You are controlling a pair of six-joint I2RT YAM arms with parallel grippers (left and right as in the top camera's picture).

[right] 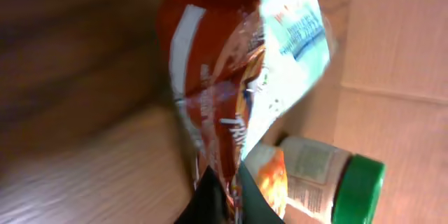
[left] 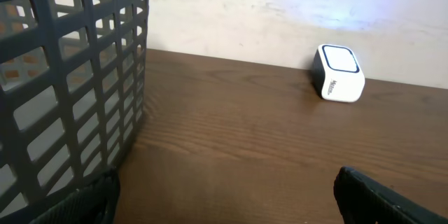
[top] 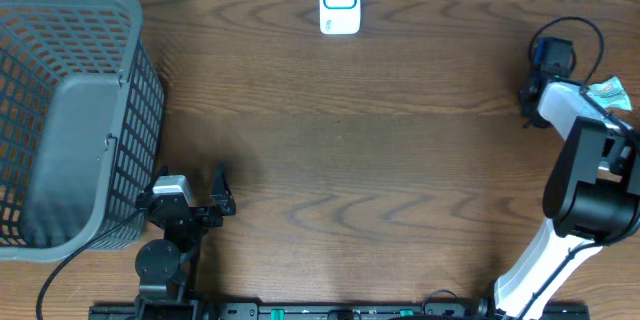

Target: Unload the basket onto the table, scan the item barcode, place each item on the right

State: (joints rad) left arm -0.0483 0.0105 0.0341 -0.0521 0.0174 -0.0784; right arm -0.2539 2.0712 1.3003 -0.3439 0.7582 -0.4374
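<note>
while the left end effector [left: 227, 206] gapes, the right end effector [right: 222, 197] pinches a crinkly (glossy) packet [right: 231, 70].

I saw a dark wooden table [top: 400, 160] with matt, visible grain, a grey matt plastic basket [top: 140, 110], a smooth white plastic scanner [top: 340, 2] (slightly glossy), and a crinkled, shiny film packet [right: 231, 77].

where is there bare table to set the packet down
The middle of the table, between basket, scanner and right arm, is bare wood. Crowded: the left side, basket beside the open left gripper, and the far right, where the right gripper pinches the snack packet near a green-lidded jar.
</note>
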